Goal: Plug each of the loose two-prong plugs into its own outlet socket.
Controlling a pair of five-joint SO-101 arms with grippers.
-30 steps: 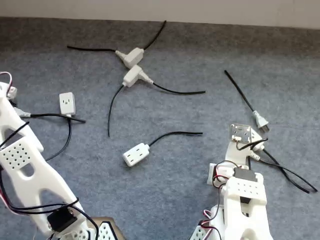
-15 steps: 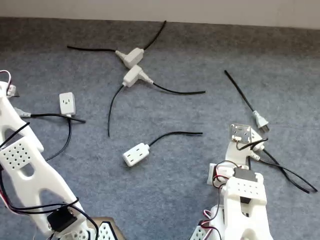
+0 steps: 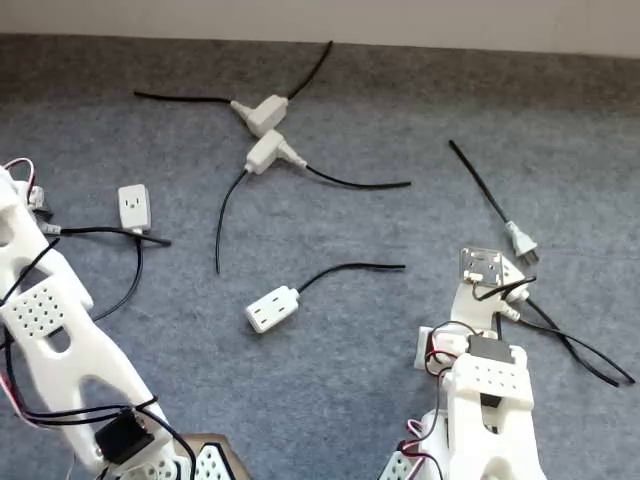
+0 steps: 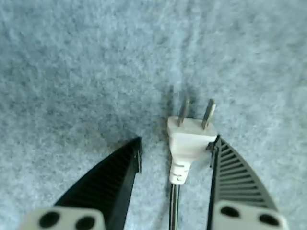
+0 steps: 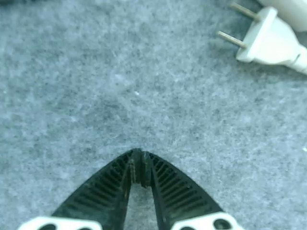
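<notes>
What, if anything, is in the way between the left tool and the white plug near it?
Nothing visible. The white plug lies flat on the grey carpet, right between the open fingers of the left tool, its prongs pointing away from the arm.

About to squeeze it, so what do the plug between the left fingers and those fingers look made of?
The plug: white moulded plastic, smooth and faintly glossy. Its prongs: flat bare metal with a greyish sheen. The fingers: black with fine ridges, matte, probably hard plastic.
</notes>
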